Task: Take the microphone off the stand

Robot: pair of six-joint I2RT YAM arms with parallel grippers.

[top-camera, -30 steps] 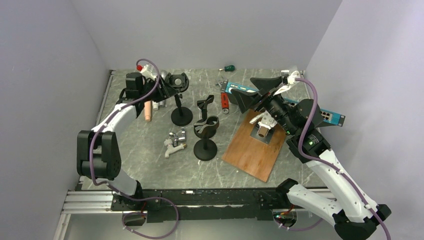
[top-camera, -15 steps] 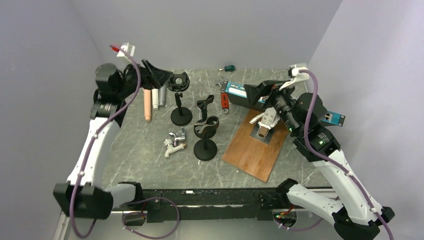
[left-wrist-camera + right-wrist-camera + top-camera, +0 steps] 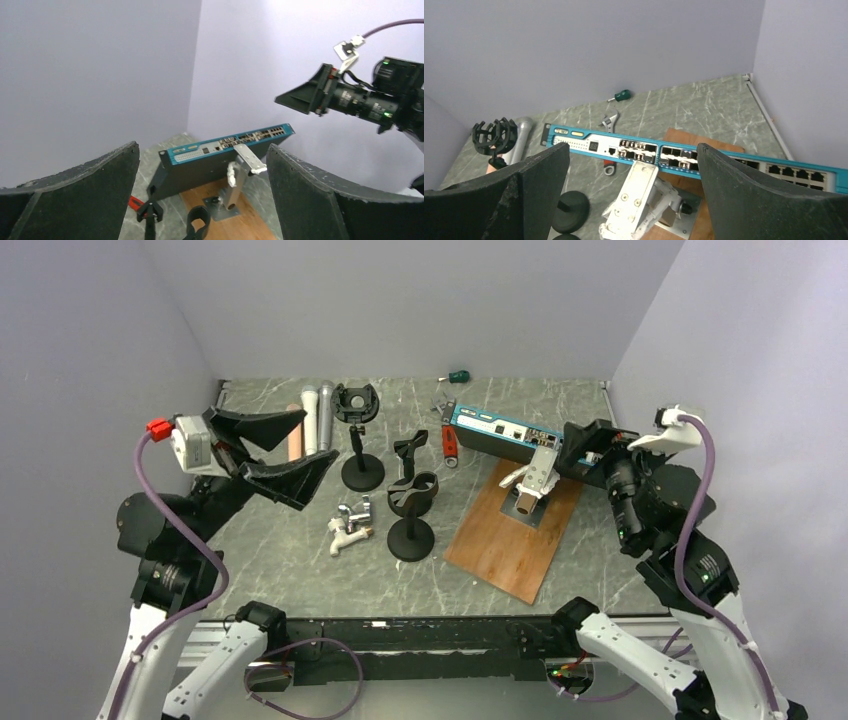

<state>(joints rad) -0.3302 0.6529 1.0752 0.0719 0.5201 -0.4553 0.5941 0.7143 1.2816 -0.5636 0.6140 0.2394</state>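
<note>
Three microphones lie side by side on the table at the back left: a pink one (image 3: 294, 445), a white one (image 3: 309, 422) and a grey one (image 3: 326, 417). The black stand (image 3: 362, 470) beside them carries an empty round shock mount (image 3: 355, 402); the mount (image 3: 495, 136) and grey microphone (image 3: 522, 134) also show in the right wrist view. My left gripper (image 3: 316, 438) is open and empty, raised near the left side. My right gripper (image 3: 570, 447) is open and empty at the right. Both show wide-apart fingers in their wrist views, left (image 3: 202, 147) and right (image 3: 633, 147).
A second stand (image 3: 410, 537) with an empty clip, another clip (image 3: 410, 450) on its own stand, a metal faucet part (image 3: 349, 524), a blue network switch (image 3: 500, 430), a wooden board (image 3: 515, 530) with a metal bracket (image 3: 532, 480), a wrench (image 3: 449, 445) and a green screwdriver (image 3: 458, 375).
My left arm has pulled back from the shock mount stand to the near left and risen. My right arm has drawn back to the right. The microphones are now mostly uncovered.
</note>
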